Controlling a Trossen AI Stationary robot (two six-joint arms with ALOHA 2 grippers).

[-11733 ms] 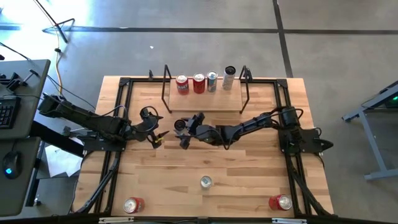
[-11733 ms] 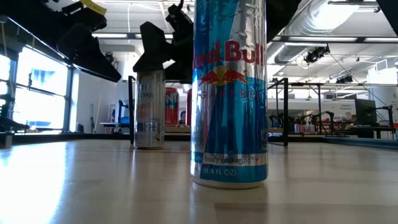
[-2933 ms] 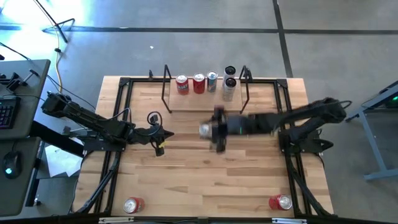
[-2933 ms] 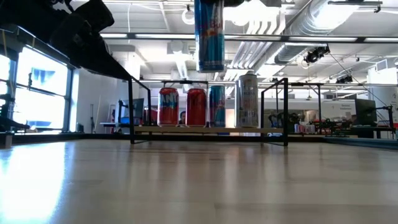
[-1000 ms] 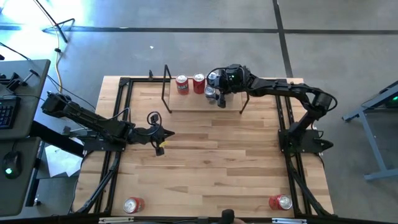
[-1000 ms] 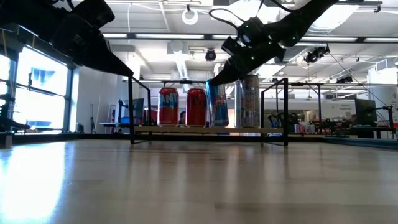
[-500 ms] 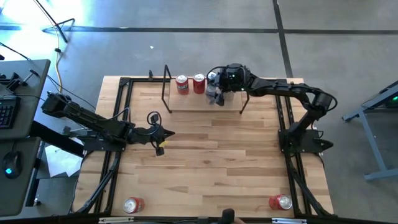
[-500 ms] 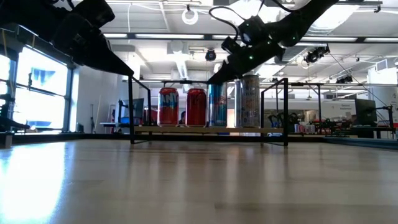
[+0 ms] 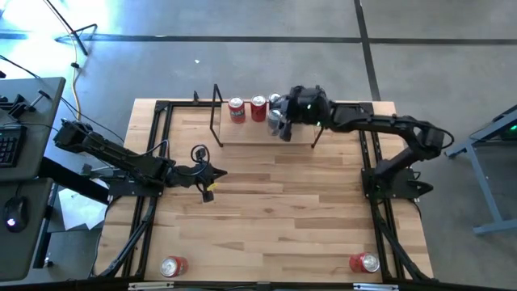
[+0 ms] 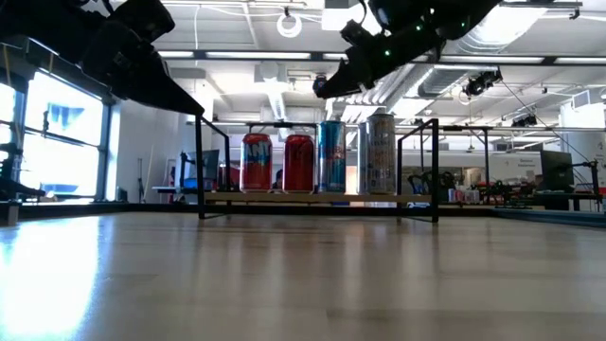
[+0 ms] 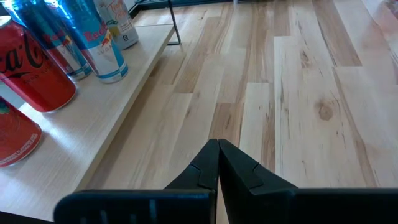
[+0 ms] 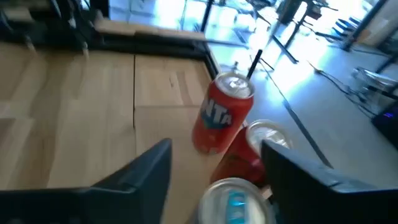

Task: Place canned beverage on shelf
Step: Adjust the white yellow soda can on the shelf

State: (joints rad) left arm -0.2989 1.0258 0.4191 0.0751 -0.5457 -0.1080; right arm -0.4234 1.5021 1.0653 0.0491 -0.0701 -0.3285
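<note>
The shelf (image 10: pixel 312 197) stands at the table's far edge, with cans upright on its board: an orange-red Fanta (image 10: pixel 256 163), a red can (image 10: pixel 299 163), two blue Red Bull cans (image 10: pixel 331 156) and two tall silver cans (image 10: pixel 379 153). My right gripper (image 10: pixel 327 87) hangs open a little above the front blue can and clear of it. In the right wrist view that can's top (image 12: pixel 236 200) shows below, between the spread fingers. My left gripper (image 9: pixel 212 174) is shut on nothing, above the table's left middle.
Two red cans sit near the table's front edge, one at the left (image 9: pixel 174 265) and one at the right (image 9: pixel 365 263). Black rod frames (image 10: pixel 201 166) stand upright at both short ends of the shelf. Bare wood lies between the shelf and the front cans.
My right gripper has let go of the front blue Red Bull can and risen straight up off it. The can stays upright on the shelf between the red can and the silver cans.
</note>
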